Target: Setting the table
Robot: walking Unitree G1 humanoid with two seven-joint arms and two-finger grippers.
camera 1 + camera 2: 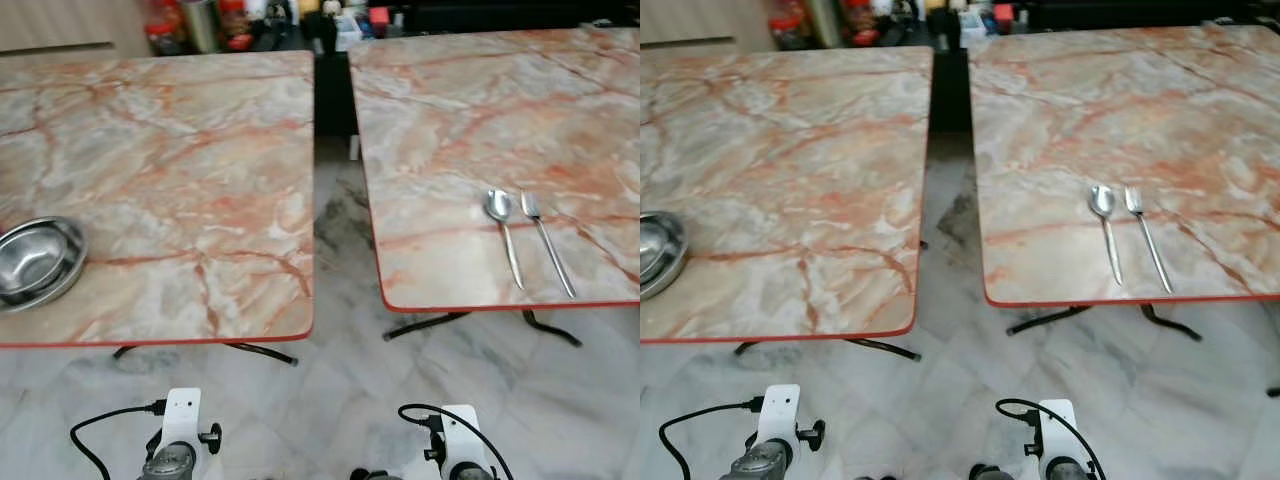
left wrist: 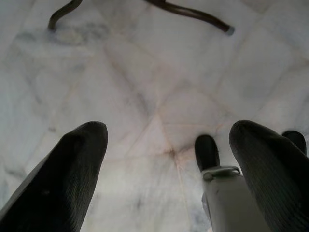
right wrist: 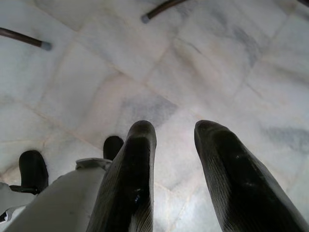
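While both arms hang low over the pale floor (image 2: 145, 96), a steel bowl (image 1: 36, 262) sits at the near left corner of the left table (image 1: 180, 170). A spoon (image 1: 503, 228) and fork (image 1: 545, 240) lie side by side, close but apart, near the front edge of the right table (image 1: 480, 110). The left gripper (image 2: 169, 145) is spread wide and empty; the right gripper (image 3: 174, 145) is slightly parted, holding nothing. Judging from this, the bowl likely belongs beside the cutlery; approach squarely and grip its rim firmly, since polished steel slips.
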